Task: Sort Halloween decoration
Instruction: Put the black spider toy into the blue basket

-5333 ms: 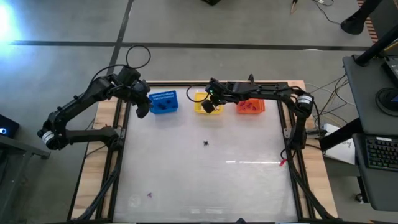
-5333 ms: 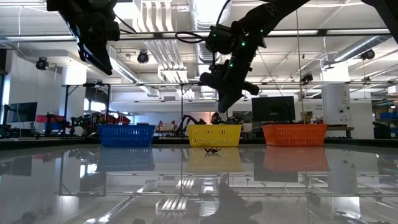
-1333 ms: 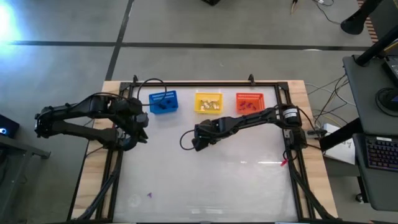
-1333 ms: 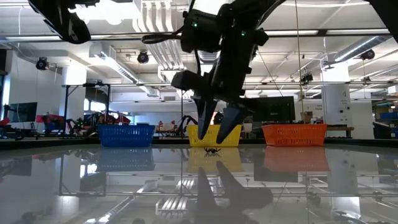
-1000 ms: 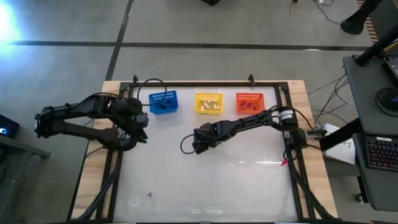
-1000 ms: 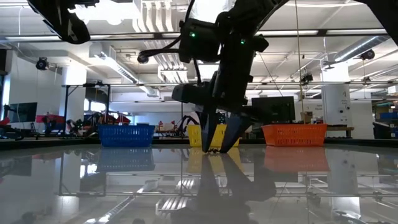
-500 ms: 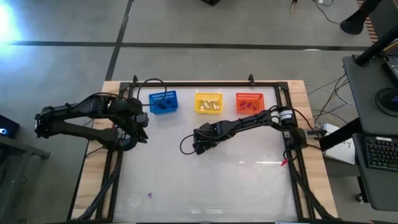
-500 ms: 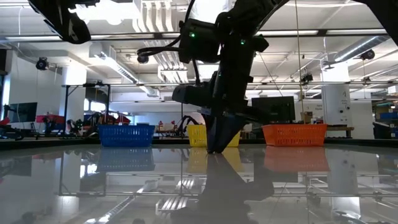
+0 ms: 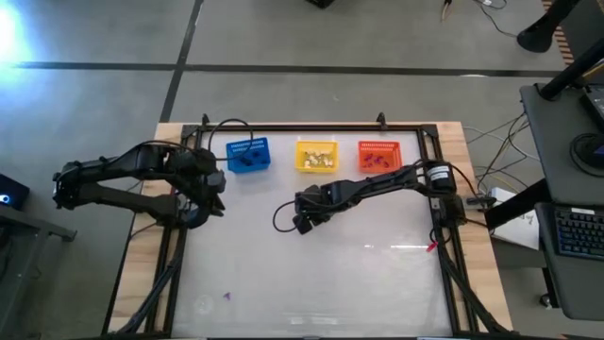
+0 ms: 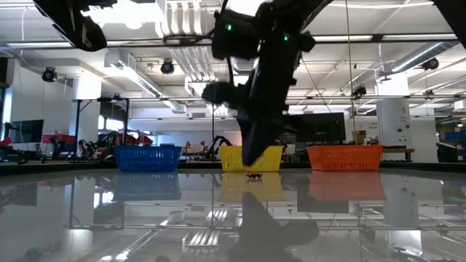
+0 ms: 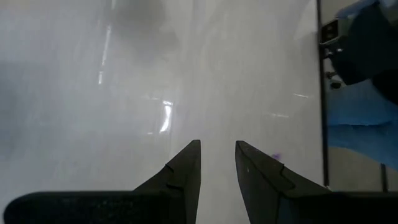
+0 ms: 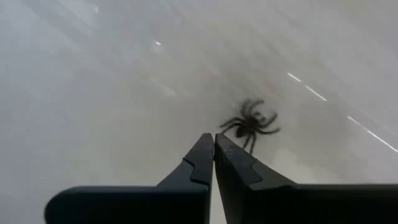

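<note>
A black spider trinket (image 12: pixel 252 123) lies on the white table, just beyond the tips of my right gripper (image 12: pixel 214 140). That gripper is shut with nothing between its fingers. In the low view the spider (image 10: pixel 253 175) rests on the tabletop a little below the raised right gripper (image 10: pixel 247 161). In the high view my right gripper (image 9: pixel 304 225) is near the table's middle. My left gripper (image 11: pixel 217 152) hovers open over the left side (image 9: pixel 215 200), holding nothing. A tiny purple piece (image 9: pixel 226 295) lies near the front left.
Along the far edge stand a blue basket (image 9: pixel 248 156), a yellow basket (image 9: pixel 316 156) and an orange basket (image 9: pixel 379 155), each with small pieces inside. A dark metal frame (image 9: pixel 179 246) borders the table. A red object (image 9: pixel 429 246) sits at the right edge.
My right gripper stood with open fingers on either side of the spider at the table, shut there, then rose a little. The spider has stayed on the table.
</note>
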### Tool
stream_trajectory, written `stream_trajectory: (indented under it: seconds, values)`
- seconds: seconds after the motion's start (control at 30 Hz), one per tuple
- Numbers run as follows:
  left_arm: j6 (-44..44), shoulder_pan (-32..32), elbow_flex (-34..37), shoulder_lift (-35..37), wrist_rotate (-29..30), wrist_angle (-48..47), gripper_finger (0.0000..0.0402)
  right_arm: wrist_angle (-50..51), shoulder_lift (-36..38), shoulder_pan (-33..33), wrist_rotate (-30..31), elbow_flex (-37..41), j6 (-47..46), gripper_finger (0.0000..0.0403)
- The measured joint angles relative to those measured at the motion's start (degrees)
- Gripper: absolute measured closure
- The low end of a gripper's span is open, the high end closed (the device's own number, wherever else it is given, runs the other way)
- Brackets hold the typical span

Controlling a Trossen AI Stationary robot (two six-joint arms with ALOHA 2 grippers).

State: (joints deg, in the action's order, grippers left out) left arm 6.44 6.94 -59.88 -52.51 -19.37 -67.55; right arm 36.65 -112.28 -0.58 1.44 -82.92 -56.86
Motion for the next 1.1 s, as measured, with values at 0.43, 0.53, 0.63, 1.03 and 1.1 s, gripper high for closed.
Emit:
stream_trajectory:
  seconds: [0.43,0.53,0.63,1.03,1.1]
  values:
    - [0.0,0.02,0.0,-0.05,6.42,-0.22,0.0319,-0.7,2.25,-0.02,0.1,-5.05,4.84,0.0394]
    - [0.0,0.02,0.0,-0.04,6.42,-0.36,0.0319,3.02,2.24,0.09,0.1,-5.0,4.98,0.0392]
    - [0.0,0.02,0.0,-0.07,6.42,-0.37,0.0319,4.86,2.24,0.09,0.12,-5.0,5.0,0.0378]
    - [-0.24,0.02,0.0,-0.09,6.4,-0.31,0.0319,7.22,1.4,0.24,3.3,-5.0,0.1,0.0274]
    - [-0.58,0.02,0.0,-0.09,6.4,-0.31,0.0319,7.32,0.82,0.24,3.84,-5.0,-0.13,0.0261]
